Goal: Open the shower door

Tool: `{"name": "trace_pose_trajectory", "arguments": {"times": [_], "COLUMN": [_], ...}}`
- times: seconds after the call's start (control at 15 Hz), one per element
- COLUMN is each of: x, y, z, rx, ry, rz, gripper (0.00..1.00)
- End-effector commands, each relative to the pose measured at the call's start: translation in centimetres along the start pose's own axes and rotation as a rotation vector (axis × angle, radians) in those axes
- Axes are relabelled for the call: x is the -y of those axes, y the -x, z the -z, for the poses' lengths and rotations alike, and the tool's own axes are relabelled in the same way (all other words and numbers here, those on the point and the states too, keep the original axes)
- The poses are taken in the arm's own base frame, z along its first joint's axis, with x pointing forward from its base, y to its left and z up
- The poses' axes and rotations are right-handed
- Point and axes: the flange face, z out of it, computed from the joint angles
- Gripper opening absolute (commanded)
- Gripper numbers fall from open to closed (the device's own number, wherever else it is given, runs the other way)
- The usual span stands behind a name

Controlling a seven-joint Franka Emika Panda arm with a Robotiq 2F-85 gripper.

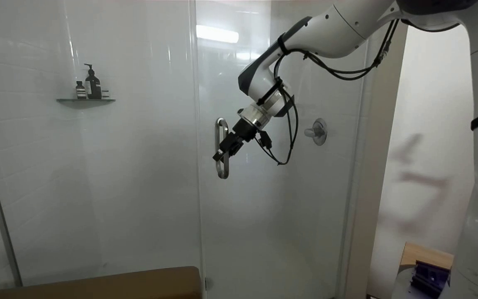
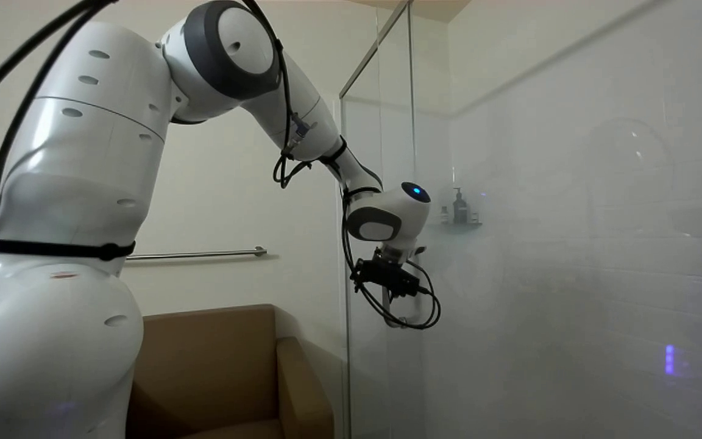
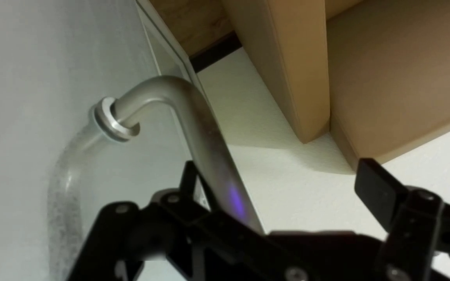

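The black two-finger gripper (image 3: 279,175) has its fingers spread wide, w/ the satin-silver, D-shaped metal handle (image 3: 203,136) of the tall, clear-glass shower door (image 1: 264,224) in the space btwn them. The bar lies just beside the glass-side finger (image 3: 188,177); if they are touching, I cannot tell. The room-side finger (image 3: 381,195) is well apart from it. In an exterior view, the white robot arm (image 1: 330,37) holds the gripper tilted down, across the upright handle, a bit below its middle.

In the wrist view, the gripper's body covers the rest of the bar. In an exterior view, this body and looped black cables (image 2: 415,327) hide most of the handle. Top & bottom of the door are cut off.

The door glass looks greyish, w/ white lamp reflections (image 1: 217,34) up high. The bar bends smoothly to a round silver collar (image 3: 111,119) at the glass. A speckled, bent tube shape (image 3: 65,203) shows on the glass, blurry; reflection or 2nd tube, I cannot say.

Further out: round silver shower valve (image 1: 321,132), seen thru the door; glass corner shelf (image 1: 64,100) w/ dark pump bottle (image 1: 93,85); brown padded seat (image 2: 205,360).
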Motion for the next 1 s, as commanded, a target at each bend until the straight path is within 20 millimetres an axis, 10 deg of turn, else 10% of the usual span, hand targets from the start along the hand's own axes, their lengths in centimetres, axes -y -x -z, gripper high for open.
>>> {"name": "trace_pose_trajectory", "arguments": {"times": [0.0, 0.93], "x": [2.7, 5.6], "y": [3.4, 6.8], "z": [-1.1, 0.0], "rx": [0.103, 0.152], "ry": [-0.107, -0.152], "rz": [-0.01, 0.024], "gripper": [1.0, 1.0]}}
